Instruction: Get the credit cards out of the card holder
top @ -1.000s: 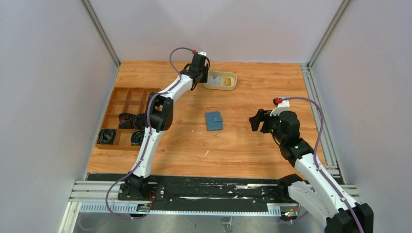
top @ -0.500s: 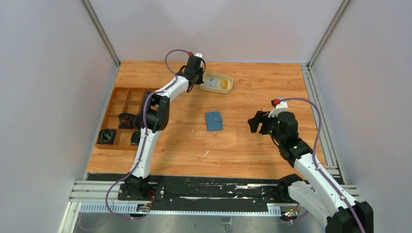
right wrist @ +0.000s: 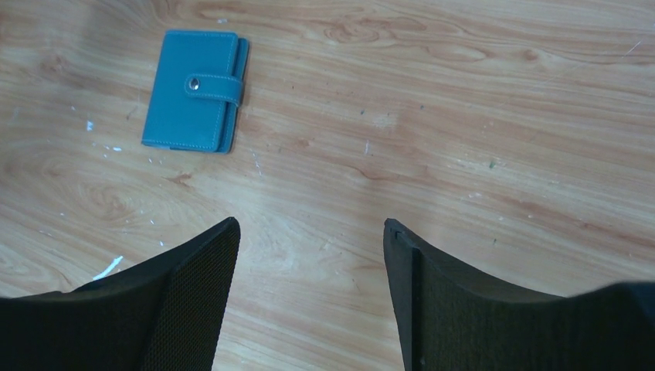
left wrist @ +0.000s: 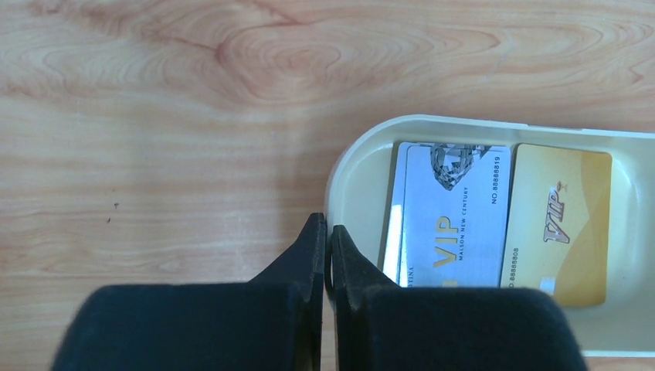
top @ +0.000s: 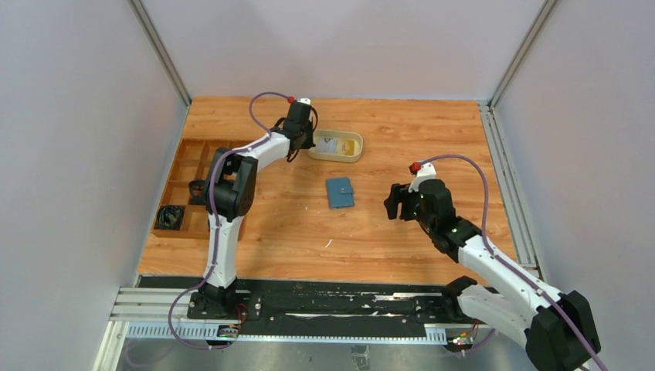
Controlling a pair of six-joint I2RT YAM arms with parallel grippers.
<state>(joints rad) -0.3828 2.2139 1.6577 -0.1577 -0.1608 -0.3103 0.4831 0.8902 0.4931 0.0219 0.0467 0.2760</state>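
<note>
My left fingers pinch the tray rim, top centre, cards inside. My right fingers gape near the shut wallet, mid wooden surface; grey walls around.

wooden table, warm orange-brown grain, flecked with small white specks in the close view. plain pale grey walls enclose it: left wall, back wall, right wall. aluminium posts rise at the two back corners. slotted aluminium rails border the table's right and near edges. light is even and soft, shadows faint.
</note>
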